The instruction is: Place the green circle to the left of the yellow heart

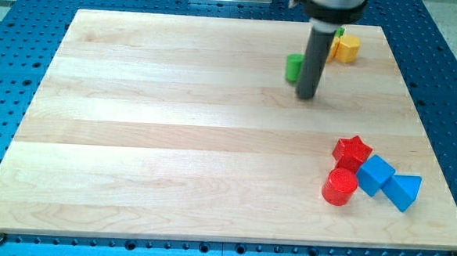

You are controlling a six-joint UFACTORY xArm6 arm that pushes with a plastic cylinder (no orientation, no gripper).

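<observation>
My tool is just a straight dark rod, so it cannot open, close or grab; it holds nothing and can only push. My tip (pixel 306 95) sits on the desk (pixel 173 141) near the view's top, right of the middle. The green circle (pixel 293 67) is just beside the rod, on the view's left of it. The rod hides part of the block, so I cannot tell if they touch.

A bit further toward the view's top right there is a yellow block (pixel 345 48). I think it is the yellow heart, but its shape is hard to make out. A small bit of another green block (pixel 340 31) peeks out by the rod, close to the yellow one. It is mostly hidden.

Far away, at the view's bottom right, four blocks sit in a bunch: a red star (pixel 352 151), a red cylinder (pixel 340 186), a blue cube (pixel 375 175) and a blue triangle (pixel 403 190). They are well apart from my job.

The green circle looks small, hard and light. I think it will slide easily on the smooth wood. It is round, so it may roll off my tip and slip sideways if I push off-centre. I cannot pick it up, so I would push on the middle of its side, slowly.

The green circle is already on the view's left of the yellow block, but there is a gap between them.
</observation>
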